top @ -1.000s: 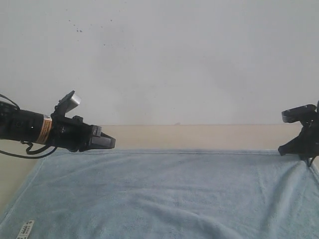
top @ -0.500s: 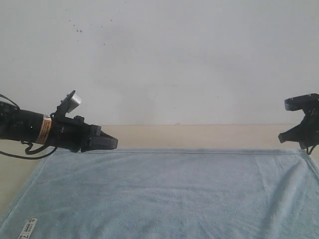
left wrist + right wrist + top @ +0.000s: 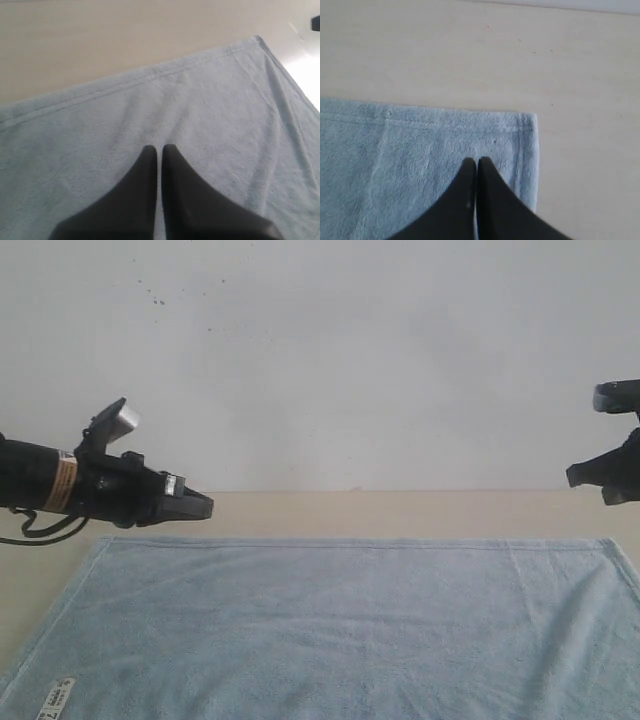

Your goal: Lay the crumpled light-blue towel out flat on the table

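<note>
Lying spread flat on the beige table [image 3: 400, 512], the light-blue towel [image 3: 350, 630] covers most of the near surface in the exterior view. Its far hem runs straight along the strip of bare table in front of the white wall [image 3: 350, 360], and its small white printed label [image 3: 55, 698] sits by the near left corner. A second ago the cloth showed soft ridges across its middle and the right jaws were down at hem level by the far right corner; now the surface looks smooth and that corner lies free and square. The left arm [image 3: 60, 485] has drawn back toward the left edge and risen, so the left jaws, which earlier already hung well above the towel, now hover higher over the towel's far left part, apart from the cloth. The right arm [image 3: 615, 470] has lifted too, to well above the far right corner, and only part of it shows at the edge of the view. Both wrist views show the black jaws pressed together with just a thin seam between them and nothing held. The left wrist view looks across the towel to its hem and one corner, with bare table beyond; the right wrist view has the right jaws above the hemmed corner, with bare table past two of its sides
</note>
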Available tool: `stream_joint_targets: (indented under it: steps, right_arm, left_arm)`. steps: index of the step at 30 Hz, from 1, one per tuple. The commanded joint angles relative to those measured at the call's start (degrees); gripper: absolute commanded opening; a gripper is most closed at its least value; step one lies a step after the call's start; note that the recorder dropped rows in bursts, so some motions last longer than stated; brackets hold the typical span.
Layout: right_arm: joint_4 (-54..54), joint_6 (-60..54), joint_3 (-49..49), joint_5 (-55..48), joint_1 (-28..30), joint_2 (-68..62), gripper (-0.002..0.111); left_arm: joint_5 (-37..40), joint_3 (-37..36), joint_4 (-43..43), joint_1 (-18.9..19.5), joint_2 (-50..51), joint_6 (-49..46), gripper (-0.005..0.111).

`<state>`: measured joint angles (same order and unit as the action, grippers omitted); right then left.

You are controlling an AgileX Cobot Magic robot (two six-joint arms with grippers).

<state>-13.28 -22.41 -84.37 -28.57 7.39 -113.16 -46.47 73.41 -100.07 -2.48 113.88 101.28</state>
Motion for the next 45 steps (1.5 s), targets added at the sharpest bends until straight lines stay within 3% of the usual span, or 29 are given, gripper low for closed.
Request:
stream_joint_targets:
  steps: [1, 9, 15, 17, 23, 29, 34, 45]
  right_arm:
    - [-3.6, -0.7, 13.9, 9.4, 0.0, 8.8, 0.0]
    - [-5.7, -0.4, 39.1, 24.2, 0.0, 25.9, 0.0]
    - [-5.7, 6.9, 49.9, 29.0, -1.4, 41.0, 0.0]
    - [-5.7, 6.9, 50.8, 26.5, -3.8, 46.1, 0.0]
    - [-5.7, 5.8, 50.8, 19.6, -19.4, 65.5, 0.0]
    - [-5.7, 5.9, 58.0, 16.7, -27.3, 78.7, 0.0]
    - [-5.7, 12.8, 66.9, 16.7, -27.9, 89.7, 0.0]
    - [-5.7, 17.0, 67.2, 18.0, -27.9, 92.1, 0.0]
  left_arm:
    - [3.7, -3.8, 0.1, 2.0, -5.7, -0.9, 0.004]
    - [2.9, -11.6, 5.7, 3.7, -17.5, -3.2, 0.004]
    - [4.2, -19.7, 8.4, 4.5, -29.3, -3.7, 0.004]
    - [6.0, -23.0, 8.8, 4.5, -33.4, -3.7, 0.004]
    - [17.6, -35.7, 9.3, 4.5, -56.0, -3.2, 0.004]
    - [20.8, -43.3, 9.3, 4.5, -70.9, -3.2, 0.004]
    - [17.8, -47.8, 9.3, 4.5, -75.1, 0.2, 0.004]
    - [15.8, -47.8, 8.7, 4.5, -75.4, 0.2, 0.004]
